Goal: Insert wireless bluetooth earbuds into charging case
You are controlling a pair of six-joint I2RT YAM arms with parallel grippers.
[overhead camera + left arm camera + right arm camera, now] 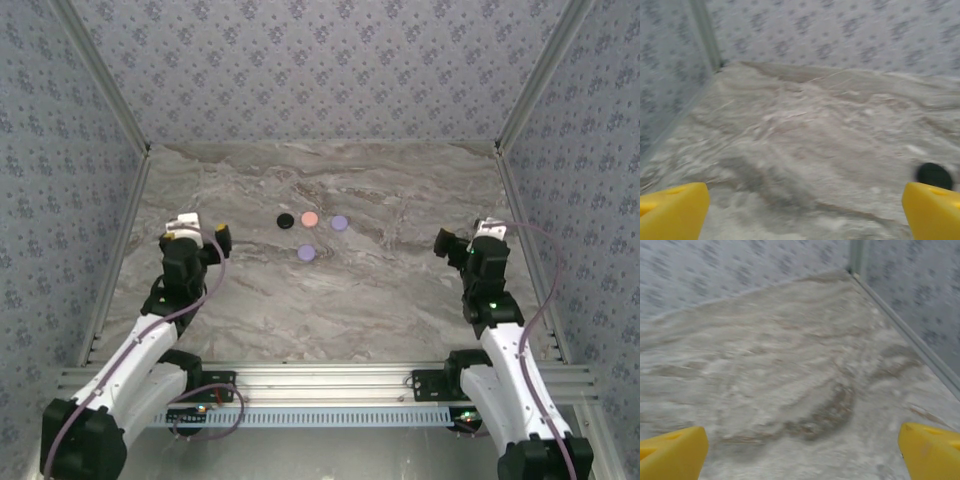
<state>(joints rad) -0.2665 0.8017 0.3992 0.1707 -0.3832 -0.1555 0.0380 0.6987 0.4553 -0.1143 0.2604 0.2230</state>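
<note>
Aluminium rail (330, 380) comes first, well to the near side of the pink case (310, 218), and both arms rise from it over the grey marbled table (400, 300). The left gripper (203, 232) hangs off to the left of the pink case and a little nearer than it, touching nothing. In its wrist view its yellow fingers (675, 212) sit at the two bottom corners with bare table between them, so the jaws stand wide and empty. The right gripper (468, 238) hangs well to the right of the pink case. Its own yellow fingers (672, 452) are spread just as far, with nothing held. Just to the near side of the pink case lies a lilac case (306, 253), apart from it. Level with the pink case sit a black case (285, 220) just to its left and a second lilac case (339, 222) just to its right, the three close together in a row. All four lie flat; whether their lids are up is too small to tell. Beyond the pink case the table runs to the patterned back wall (320, 70).
</note>
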